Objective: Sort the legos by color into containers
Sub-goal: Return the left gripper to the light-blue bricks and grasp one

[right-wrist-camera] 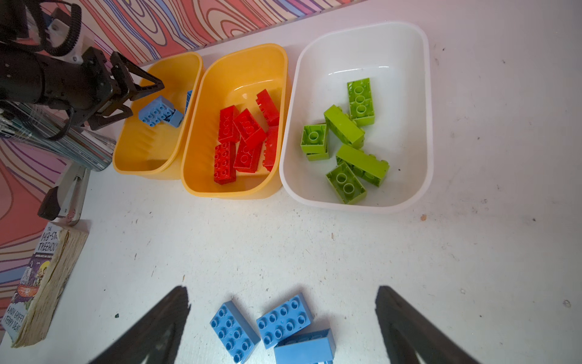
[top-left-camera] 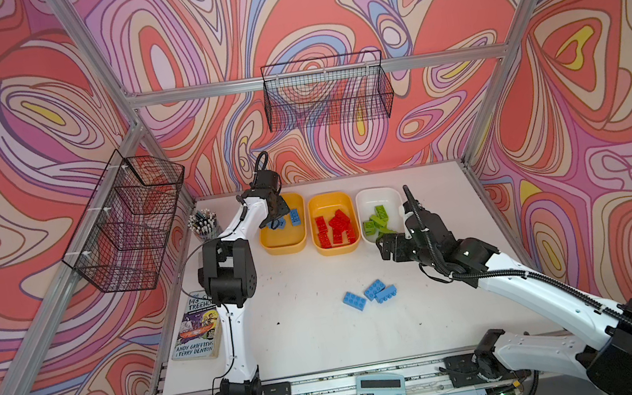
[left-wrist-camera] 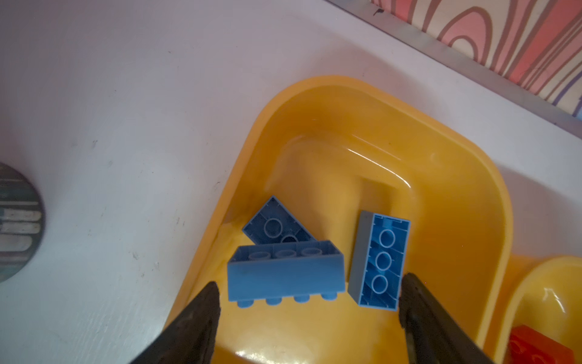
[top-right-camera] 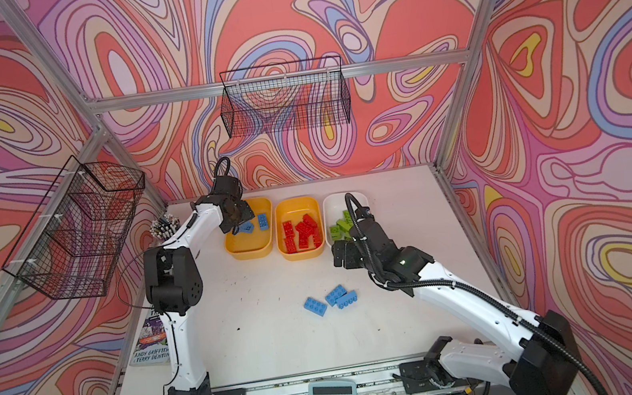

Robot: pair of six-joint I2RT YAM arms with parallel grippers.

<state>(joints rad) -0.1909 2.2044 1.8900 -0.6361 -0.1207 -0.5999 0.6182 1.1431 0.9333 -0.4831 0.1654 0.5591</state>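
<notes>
On the table [top-left-camera: 304,334]: three blue legos [top-left-camera: 373,290]; left end effector [left-wrist-camera: 310,280] spread, right end effector [right-wrist-camera: 282,288] spread.

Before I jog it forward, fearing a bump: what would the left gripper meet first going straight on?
Probably the blue brick lying on its side, just ahead of the left gripper in the yellow tray; depth is hard to judge.
</notes>
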